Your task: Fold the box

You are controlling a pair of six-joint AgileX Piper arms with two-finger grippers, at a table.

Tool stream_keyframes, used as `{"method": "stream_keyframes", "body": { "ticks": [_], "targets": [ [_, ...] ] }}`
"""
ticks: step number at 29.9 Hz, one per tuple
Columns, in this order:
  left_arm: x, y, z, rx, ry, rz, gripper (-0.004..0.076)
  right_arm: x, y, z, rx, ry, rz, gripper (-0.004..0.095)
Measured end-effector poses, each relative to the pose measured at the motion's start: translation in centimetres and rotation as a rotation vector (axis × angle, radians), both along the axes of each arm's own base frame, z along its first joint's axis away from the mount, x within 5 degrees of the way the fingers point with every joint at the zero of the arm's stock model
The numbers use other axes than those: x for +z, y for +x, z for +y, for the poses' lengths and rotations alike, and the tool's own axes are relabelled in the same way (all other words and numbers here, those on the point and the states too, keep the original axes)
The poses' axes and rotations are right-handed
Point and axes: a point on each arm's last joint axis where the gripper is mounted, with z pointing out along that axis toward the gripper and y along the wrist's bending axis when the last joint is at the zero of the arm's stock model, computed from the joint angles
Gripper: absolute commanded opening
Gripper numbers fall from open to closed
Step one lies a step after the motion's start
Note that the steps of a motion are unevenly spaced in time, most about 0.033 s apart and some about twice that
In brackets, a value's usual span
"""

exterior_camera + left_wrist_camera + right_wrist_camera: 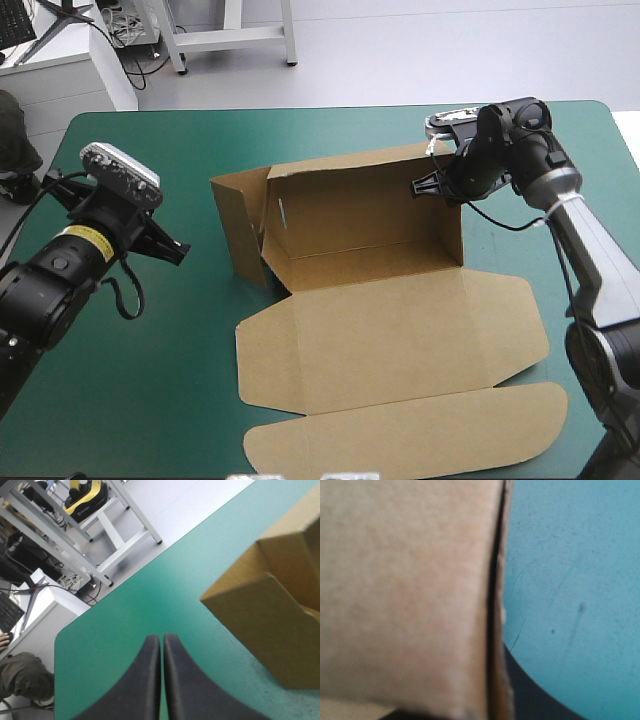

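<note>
The brown box (370, 215) stands in the middle of the table with its back and side walls raised. Its lid (400, 340) lies flat toward the near edge. My right gripper (432, 186) is at the far right corner of the box, shut on the right wall's top edge. In the right wrist view the board (405, 595) fills most of the picture, and one black finger (535, 695) shows outside the wall. My left gripper (178, 250) hovers left of the box, shut and holding nothing (161, 637). The box's left flap (270, 625) lies ahead of it to one side.
Bare teal-green cover (190, 330) lies between my left gripper and the box. The lid's rounded tuck flap (400, 435) reaches close to the table's near edge. The table's far edge (330, 108) runs just behind the box.
</note>
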Motion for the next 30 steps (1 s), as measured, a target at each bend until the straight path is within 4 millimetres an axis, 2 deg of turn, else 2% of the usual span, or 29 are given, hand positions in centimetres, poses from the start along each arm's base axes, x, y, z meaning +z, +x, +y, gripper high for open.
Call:
{"method": "stream_keyframes", "body": {
  "ticks": [2, 9, 11, 14, 17, 23, 30],
  "targets": [
    [-1.3, -1.1, 0.3, -0.020, -0.022, 0.000, -0.0008, -1.7, 1.5, 0.0, 0.000, -0.014, 0.031, -0.0020],
    [-7.2, -6.1, 2.0, -0.052, -0.095, 0.041, -0.0010, -4.2, 5.0, 0.7, 0.019, -0.008, -0.037, -0.0020],
    [-8.4, -7.7, 2.6, -0.059, -0.143, 0.045, -0.0010, -4.9, 5.8, 0.9, 0.021, -0.004, -0.065, -0.0020],
    [-8.8, -10.2, 3.4, -0.074, -0.227, 0.004, -0.0010, -6.3, 7.0, 1.2, 0.021, 0.002, -0.096, -0.0020],
    [-8.7, -12.6, 4.4, -0.085, -0.280, -0.037, -0.0010, -8.4, 6.7, 1.6, 0.027, -0.010, -0.006, -0.0018],
    [-9.7, -16.1, 6.0, -0.079, -0.297, -0.004, -0.0010, -9.0, 5.7, 2.2, 0.049, -0.022, -0.026, -0.0019],
    [-10.6, -17.8, 6.8, -0.066, -0.291, 0.034, -0.0010, -8.9, 3.8, 3.5, 0.081, -0.085, -0.033, -0.0018]
  ]
}}
